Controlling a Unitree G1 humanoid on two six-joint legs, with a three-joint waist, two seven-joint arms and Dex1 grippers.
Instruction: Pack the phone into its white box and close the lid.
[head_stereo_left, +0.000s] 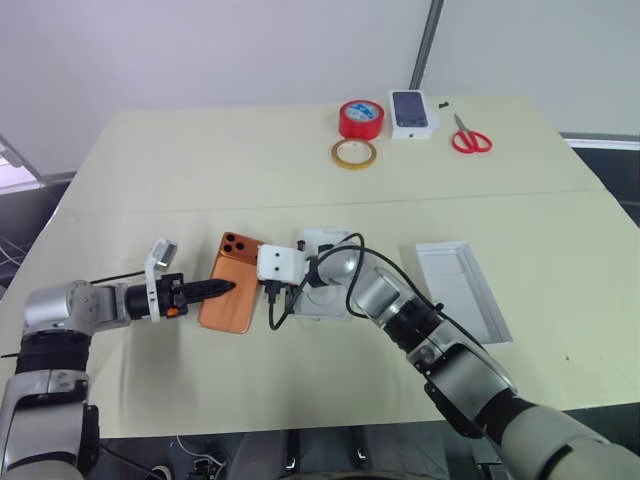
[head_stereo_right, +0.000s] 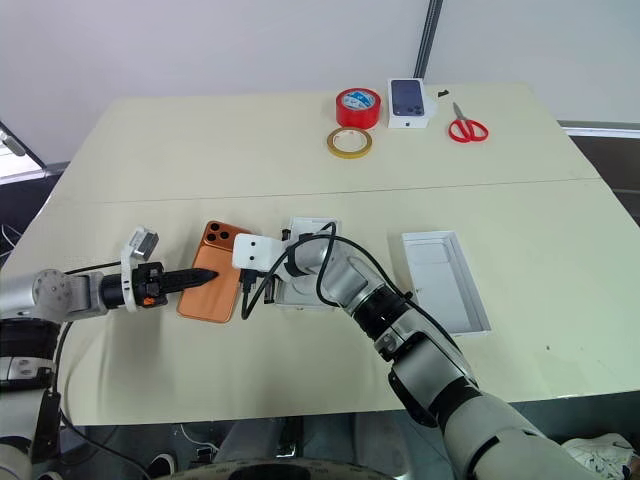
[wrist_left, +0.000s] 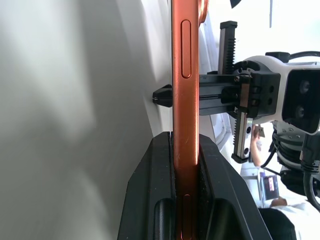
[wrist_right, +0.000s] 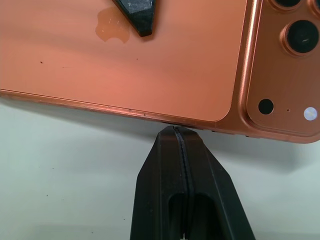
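The phone (head_stereo_left: 232, 283) is held camera side up a little above the tabletop (head_stereo_left: 200, 170), just left of the white box (head_stereo_left: 318, 300). The left gripper (head_stereo_left: 222, 287) has its jaws clamped on the phone's edge, one finger over its back. The right gripper (wrist_right: 176, 131), jaws pressed shut and empty, meets the phone's opposite edge. The lid (head_stereo_left: 462, 288) sits well to the right.

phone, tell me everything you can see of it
The phone is flat, orange, metallic-looking, with rounded corners and a darker three-lens camera square at its far end. It is held back-up just above the table, beside the white box. The left gripper pinches its edge; the shut right gripper presses its opposite edge.
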